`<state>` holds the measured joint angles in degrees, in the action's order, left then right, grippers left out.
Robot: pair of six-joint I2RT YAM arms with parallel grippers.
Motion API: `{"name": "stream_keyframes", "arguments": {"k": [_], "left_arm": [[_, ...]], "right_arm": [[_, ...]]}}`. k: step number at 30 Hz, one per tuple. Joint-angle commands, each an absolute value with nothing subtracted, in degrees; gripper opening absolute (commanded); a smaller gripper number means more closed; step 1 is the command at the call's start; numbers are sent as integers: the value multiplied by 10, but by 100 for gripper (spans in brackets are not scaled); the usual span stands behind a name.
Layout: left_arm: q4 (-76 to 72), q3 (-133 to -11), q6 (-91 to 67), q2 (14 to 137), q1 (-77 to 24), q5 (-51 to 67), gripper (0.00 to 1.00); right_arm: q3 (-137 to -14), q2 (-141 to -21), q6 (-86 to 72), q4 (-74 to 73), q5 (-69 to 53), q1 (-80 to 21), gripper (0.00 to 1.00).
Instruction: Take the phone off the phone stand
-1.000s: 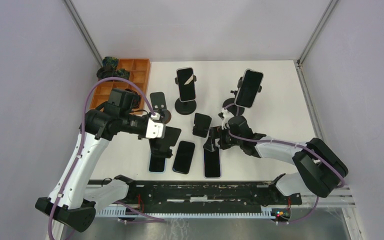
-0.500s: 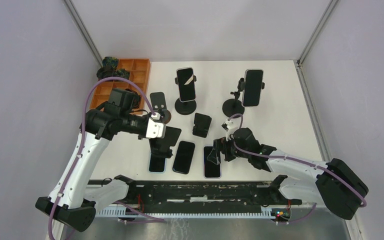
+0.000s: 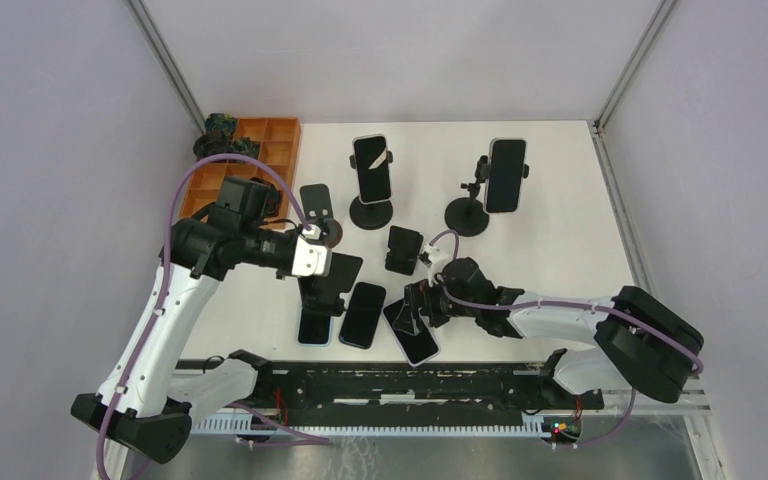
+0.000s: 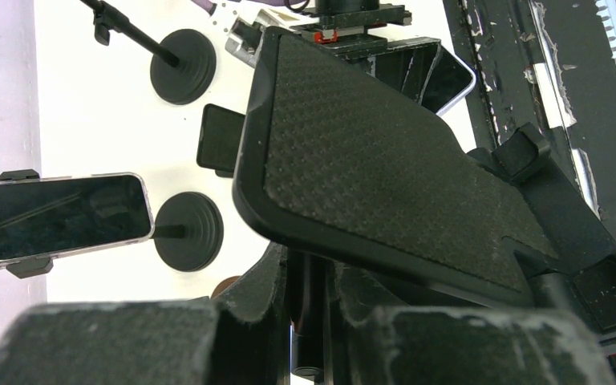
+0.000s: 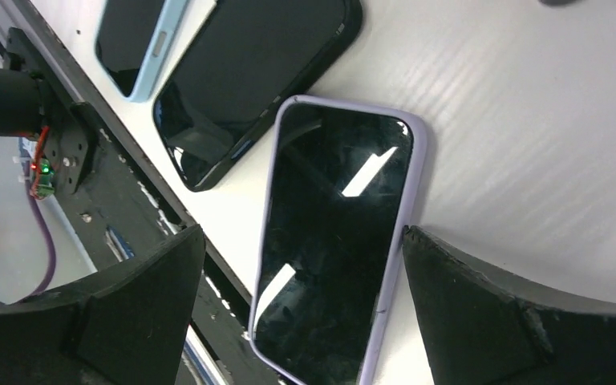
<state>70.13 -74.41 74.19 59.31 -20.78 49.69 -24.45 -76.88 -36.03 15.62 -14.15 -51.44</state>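
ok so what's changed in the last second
The right claw pulled back toward the near edge and left, open around the lilac-cased phone, now askew on the table. The right stand's phone swung from tilted to upright. The left claw, empty stand and other phones stayed put, except the black phone beside the lilac-cased one, nudged slightly left.

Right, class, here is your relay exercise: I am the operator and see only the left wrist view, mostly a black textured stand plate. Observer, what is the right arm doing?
Observer: The right pincer is open, one finger on each side of a purple-cased phone lying flat on the table.
Operator: Beyond the black stand in my left pincer, I see one clamped phone. Any others?
Observer: Yes, the top view shows a second clamped phone to its right.
Operator: Anything at the table's far-left corner?
Observer: An orange compartment tray.
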Motion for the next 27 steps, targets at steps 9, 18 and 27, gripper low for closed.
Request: {"name": "stream_keyframes", "arguments": {"k": [9,18,27], "left_arm": [[683,-736,776,575,-211,563,2],[670,-733,775,578,-211,588,2],[669,-731,781,585,-211,581,2]], "right_arm": [[-371,-605,-332,100,-195,-511,98],[-356,-642,-499,461,-266,-528,86],[-370,-753,-585,694,-276,-577,62]]}}
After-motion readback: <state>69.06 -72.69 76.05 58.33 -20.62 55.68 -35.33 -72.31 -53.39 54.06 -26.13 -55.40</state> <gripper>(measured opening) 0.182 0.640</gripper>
